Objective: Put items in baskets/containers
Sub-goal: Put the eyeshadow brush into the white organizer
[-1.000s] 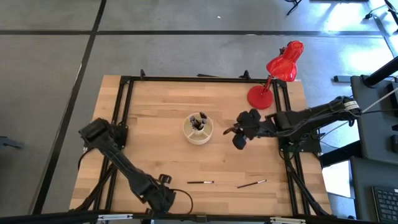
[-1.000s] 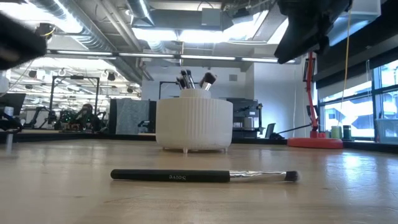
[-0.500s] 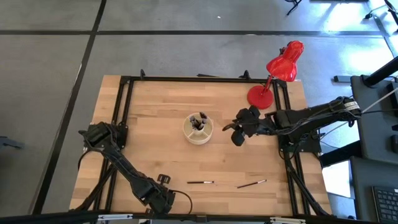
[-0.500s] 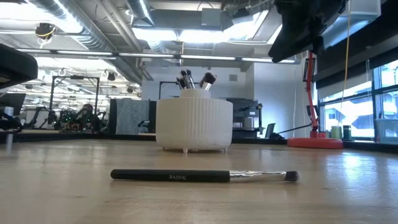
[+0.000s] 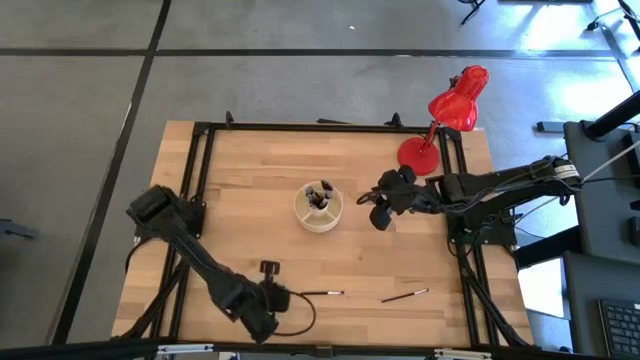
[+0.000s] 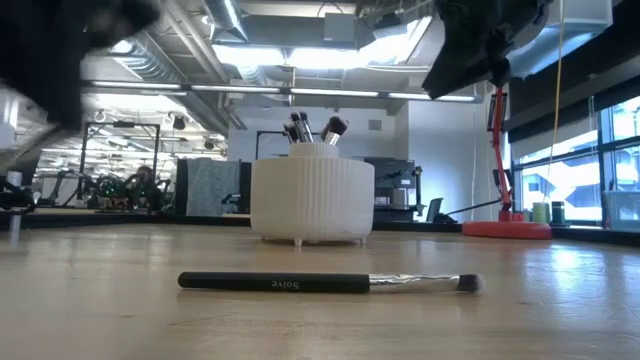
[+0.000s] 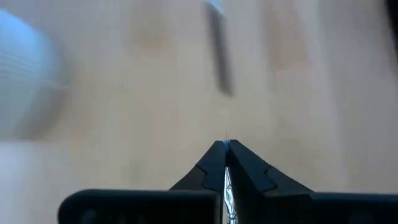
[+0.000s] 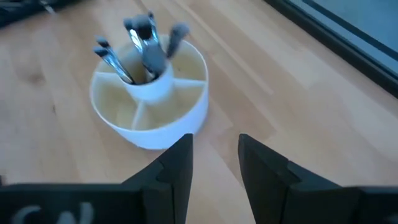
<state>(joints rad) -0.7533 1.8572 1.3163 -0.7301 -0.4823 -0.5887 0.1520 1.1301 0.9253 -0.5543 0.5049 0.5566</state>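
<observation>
Grey concrete floor, crossed by dark seams, surrounded a pale wooden bench (image 5: 250,180) edged by a black metal frame (image 5: 205,128). Near the bench's middle stood the cream container (image 5: 319,207), round and ribbed on its outer wall, with inner dividers and a centre cup; several dark-handled brushes (image 8: 144,53) stood upright in that cup, while the compartments around it looked bare in the right wrist view. Two more brushes lay flat on the wood near the front edge, well apart from the container: one brush (image 5: 322,293) with a dark handle and silvery ferrule, and a second brush (image 5: 404,295) to its right, slightly angled.

Just right of the container, the right claw (image 5: 378,212) hung above the wood with its fingers (image 8: 176,163) spread and nothing between them. The left claw (image 5: 267,268) sat near the front edge, just left of the first flat brush, its fingers (image 7: 211,168) pressed together on nothing visible.

At the far right corner stood a red desk lamp (image 5: 447,118) on its round base. Beyond the bench, the low view showed an open office with ceiling lights, exposed ducts and windows on the right.
</observation>
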